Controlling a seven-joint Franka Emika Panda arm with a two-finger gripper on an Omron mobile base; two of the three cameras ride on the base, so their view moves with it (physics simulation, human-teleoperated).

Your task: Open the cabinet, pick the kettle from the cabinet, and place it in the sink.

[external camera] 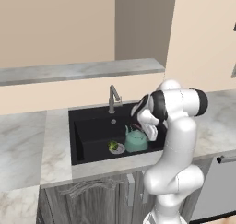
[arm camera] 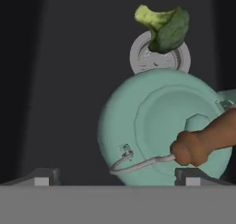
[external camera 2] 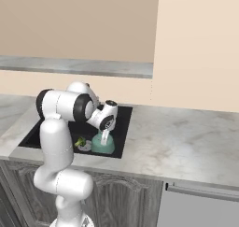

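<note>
The teal kettle stands upright on the floor of the black sink, at its front right. My gripper hovers just above the kettle, pointing down, jaws open and wide apart. In the hand view the kettle's reddish-brown handle runs off to the right by the right fingertip, and neither tip touches it. The cabinet below the sink is in view.
A small green-yellow item sits on the sink's round drain just left of the kettle. The grey faucet rises at the sink's back rim. Marble counter flanks the sink; a raised ledge runs behind it.
</note>
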